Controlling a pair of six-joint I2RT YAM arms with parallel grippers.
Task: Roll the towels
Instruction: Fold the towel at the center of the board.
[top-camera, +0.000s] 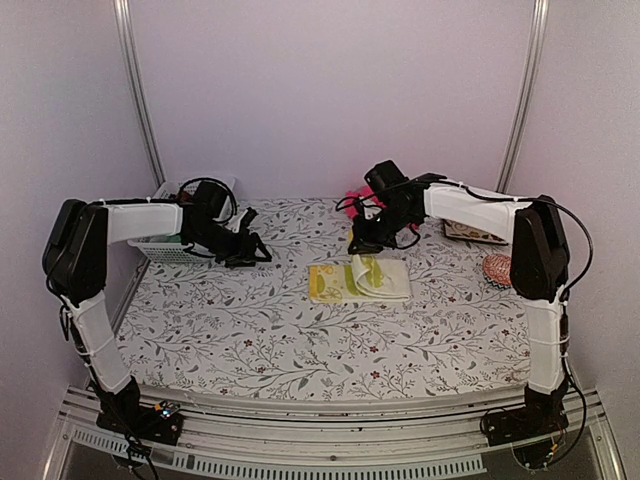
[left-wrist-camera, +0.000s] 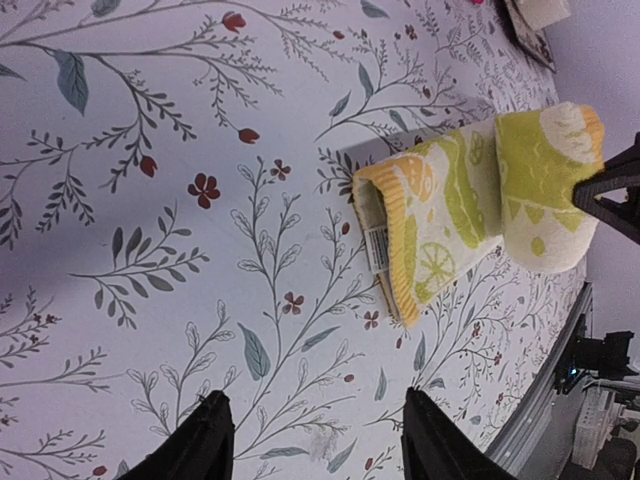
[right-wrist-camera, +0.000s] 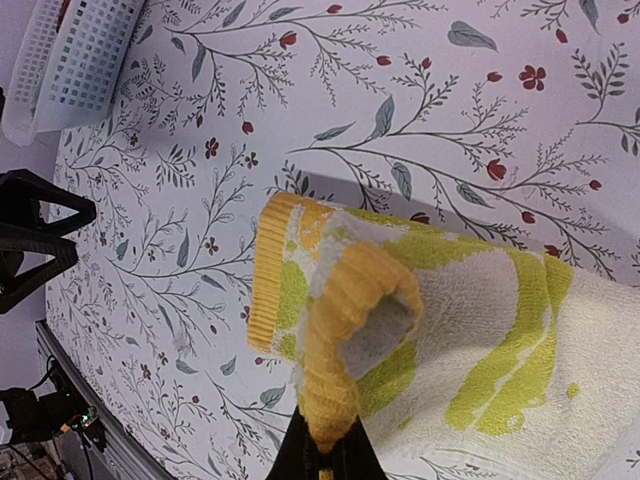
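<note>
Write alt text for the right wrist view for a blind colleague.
The right end effector pinches the orange-edged corner of the lime-yellow towel, holding it raised over the rest of the cloth. The towel lies on a floral table; a white basket sits at top left.

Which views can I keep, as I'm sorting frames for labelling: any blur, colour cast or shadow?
Top external: pinkish cast, soft overall, and the towel is small. Left wrist: the table print is crisp, with a broad soft shadow at the left; the fingers are dark silhouettes. Right wrist: the towel weave is sharp, with a shadow beside it and no glare.
</note>
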